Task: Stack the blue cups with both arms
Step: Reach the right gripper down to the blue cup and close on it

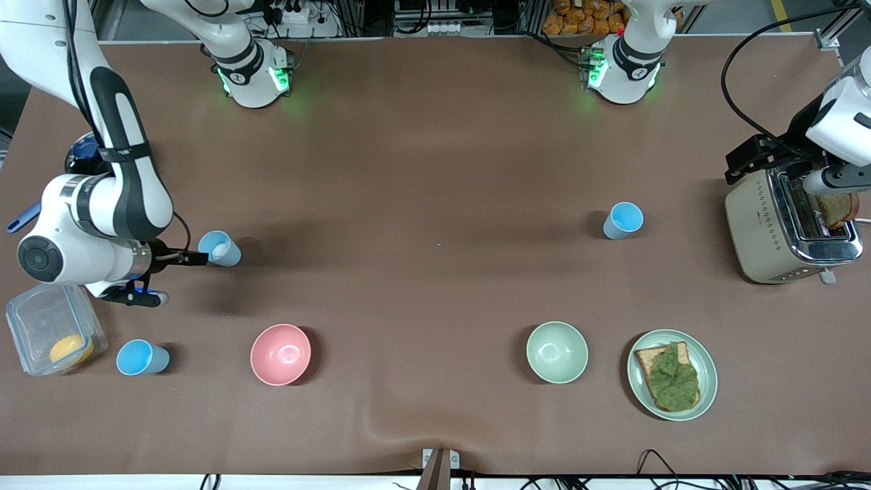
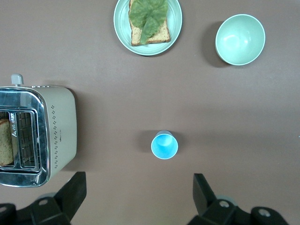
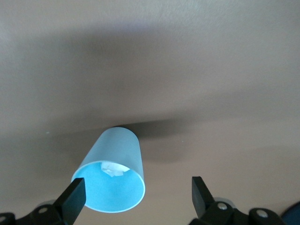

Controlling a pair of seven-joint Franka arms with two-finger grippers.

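Right gripper (image 1: 204, 258) low at the right arm's end of the table, fingers spread wide and empty, one fingertip (image 3: 75, 199) just beside the rim of a blue cup (image 1: 220, 248); whether touching or a hair apart, impossible to say. In the right wrist view, that cup (image 3: 112, 173) standing between the two open fingers but off toward one of them, something small and whitish at its bottom. Second blue cup (image 1: 141, 358) nearer the front camera, beside a clear plastic box (image 1: 47, 327) with something yellow inside, and a pink bowl (image 1: 280, 354) close by. Third blue cup (image 1: 623, 220) upright toward the left arm's end, well apart from the other two, with a pale green bowl (image 1: 556, 352) and a plate of toast with greens (image 1: 672, 374) nearer the front camera. Left gripper (image 2: 138, 192) held high beside the toaster (image 1: 789, 228), fingers wide apart, nothing between them, third cup (image 2: 164, 145) below it on the table.
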